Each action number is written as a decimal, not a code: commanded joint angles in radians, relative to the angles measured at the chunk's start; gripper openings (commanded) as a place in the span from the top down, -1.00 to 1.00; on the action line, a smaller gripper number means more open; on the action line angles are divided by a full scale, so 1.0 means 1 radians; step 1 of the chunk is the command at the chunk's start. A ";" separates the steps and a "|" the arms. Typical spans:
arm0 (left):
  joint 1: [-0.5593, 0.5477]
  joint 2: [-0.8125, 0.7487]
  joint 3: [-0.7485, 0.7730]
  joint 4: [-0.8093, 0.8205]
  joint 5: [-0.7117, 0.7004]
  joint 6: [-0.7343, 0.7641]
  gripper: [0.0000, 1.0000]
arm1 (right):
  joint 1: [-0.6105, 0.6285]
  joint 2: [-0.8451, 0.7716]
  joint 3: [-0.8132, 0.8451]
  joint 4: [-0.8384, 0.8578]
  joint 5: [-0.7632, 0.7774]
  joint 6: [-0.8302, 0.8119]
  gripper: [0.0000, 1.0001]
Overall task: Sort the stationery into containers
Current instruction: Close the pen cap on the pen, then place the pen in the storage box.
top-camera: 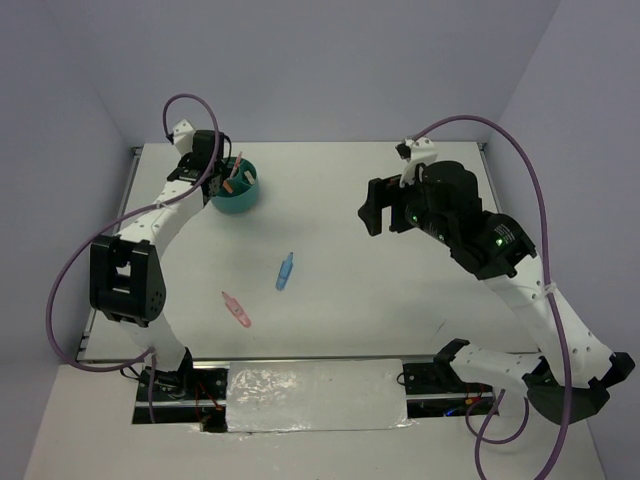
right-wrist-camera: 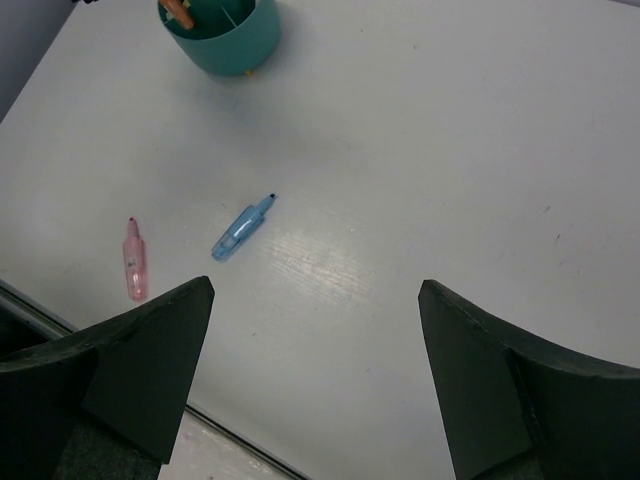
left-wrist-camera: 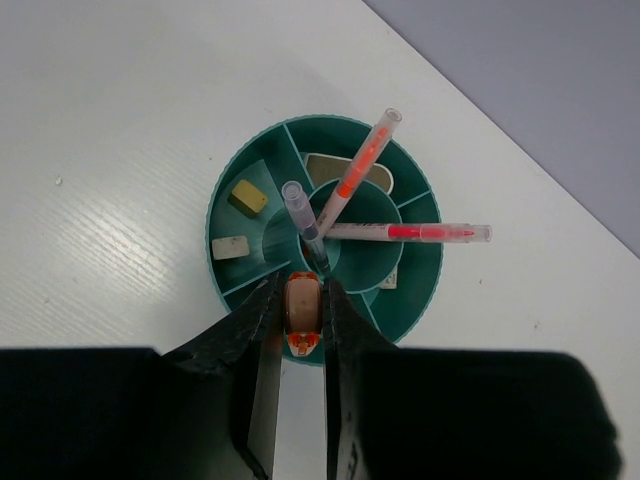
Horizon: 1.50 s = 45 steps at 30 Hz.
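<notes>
Pale lilac walls enclose a white tabletop. Upper left stands the teal organiser. The left hand grasps an orange marker over its rim. The right hand gapes, empty. At centre, the blue marker points up and the pink marker points upper-left.

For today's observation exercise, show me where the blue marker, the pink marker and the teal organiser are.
blue marker (right-wrist-camera: pixel 240 232), right wrist view, middle of its body.
pink marker (right-wrist-camera: pixel 135 263), right wrist view, middle of its body.
teal organiser (top-camera: pixel 238 206), top view, its outer wall.
</notes>
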 commanded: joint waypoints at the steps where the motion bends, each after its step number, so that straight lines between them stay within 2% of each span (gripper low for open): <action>1: 0.006 -0.001 -0.026 0.074 -0.005 -0.023 1.00 | -0.003 0.007 0.053 0.008 -0.018 -0.023 -0.83; 7: 0.011 0.018 -0.043 0.102 0.004 -0.029 0.99 | -0.006 0.013 0.060 0.010 -0.031 -0.030 -0.83; 9: 0.011 0.024 -0.044 0.099 0.010 -0.032 0.87 | -0.007 0.014 0.065 0.008 -0.032 -0.032 -0.83; 10: 0.011 0.024 -0.046 0.099 0.013 -0.033 0.79 | -0.007 0.016 0.066 0.007 -0.032 -0.032 -0.83; 11: 0.011 0.021 -0.051 0.099 0.015 -0.038 0.55 | -0.006 0.017 0.070 0.007 -0.032 -0.032 -0.83; 14: 0.011 0.007 -0.072 0.119 0.018 -0.039 0.10 | -0.006 0.025 0.068 0.008 -0.043 -0.030 -0.83; 16: 0.012 0.013 -0.064 0.104 0.013 -0.039 0.11 | -0.007 0.031 0.063 0.016 -0.057 -0.030 -0.83; 18: 0.017 0.024 -0.051 0.097 0.024 -0.033 0.05 | -0.006 0.036 0.056 0.028 -0.064 -0.024 -0.83; 19: 0.017 0.027 -0.048 0.091 0.024 -0.033 -0.02 | -0.007 0.037 0.053 0.030 -0.070 -0.018 -0.83; 20: 0.017 0.027 -0.043 0.078 0.025 -0.036 -0.21 | -0.006 0.048 0.050 0.033 -0.078 -0.015 -0.83; 21: 0.017 0.021 -0.040 0.071 0.027 -0.038 -0.29 | -0.006 0.057 0.047 0.036 -0.086 -0.010 -0.89; 24: 0.017 -0.017 -0.034 0.071 0.058 -0.036 -0.39 | -0.004 0.140 0.033 0.042 -0.109 0.025 -0.92; 26: 0.015 -0.036 -0.002 0.026 0.073 -0.039 -0.52 | -0.001 0.224 0.019 0.044 -0.103 0.123 -0.96; 27: 0.014 -0.053 0.044 -0.054 0.088 -0.039 -0.60 | 0.019 0.255 0.013 0.050 -0.081 0.161 -0.99; 28: 0.014 -0.062 0.070 -0.098 0.099 -0.032 -0.78 | 0.037 0.285 0.013 0.039 -0.039 0.259 -0.99; 29: 0.014 -0.071 0.099 -0.146 0.114 -0.020 -0.88 | 0.051 0.345 0.013 0.030 0.006 0.310 -1.00; 30: 0.014 -0.074 0.164 -0.260 0.136 -0.010 -0.96 | 0.068 0.378 0.014 0.027 0.085 0.403 -0.99; 33: 0.015 -0.105 0.219 -0.454 0.202 0.030 -0.99 | 0.169 0.522 0.062 0.025 0.176 0.503 -1.00; 36: 0.015 -0.194 0.137 -0.542 0.258 0.065 -0.99 | 0.285 0.712 0.221 -0.089 0.290 0.612 -1.00; 38: 0.015 -0.295 0.033 -0.538 0.282 0.092 -0.99 | 0.309 0.838 0.333 -0.140 0.302 0.661 -1.00; 41: 0.028 -0.413 -0.059 -0.547 0.283 0.131 -0.99 | 0.326 0.941 0.369 -0.136 0.270 0.703 -1.00; 45: 0.066 -0.475 -0.060 -0.585 0.312 0.204 -0.99 | 0.339 1.014 0.363 -0.127 0.233 0.744 -0.92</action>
